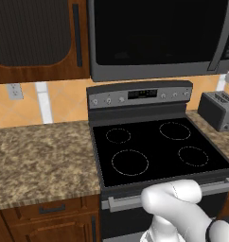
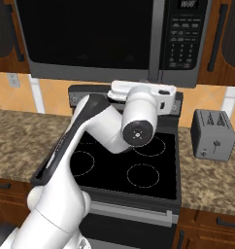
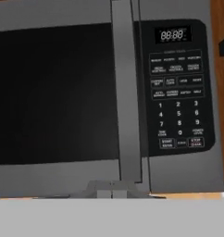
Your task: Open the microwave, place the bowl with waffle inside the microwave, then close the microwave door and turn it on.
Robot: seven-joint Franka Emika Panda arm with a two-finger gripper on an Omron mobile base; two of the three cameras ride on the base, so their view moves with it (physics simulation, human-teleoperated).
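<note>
The microwave (image 2: 114,39) hangs above the stove, a wide black box in a dark grey frame. Its door (image 3: 53,92) is closed, black glass with a long vertical grey handle (image 3: 127,92) beside the keypad (image 3: 176,106). My white hand (image 2: 141,92) is raised in front of the microwave's lower edge, pointing at it. In the hand view my gripper (image 3: 112,191) sits shut just below the handle's lower end, with nothing between its fingers. The bowl with waffle is out of view.
A black glass-top stove (image 1: 159,146) with a knob panel (image 1: 140,97) lies under the microwave. A grey toaster (image 2: 212,133) stands on the granite counter (image 1: 40,156) to the right. Wood cabinets (image 1: 36,38) flank the microwave.
</note>
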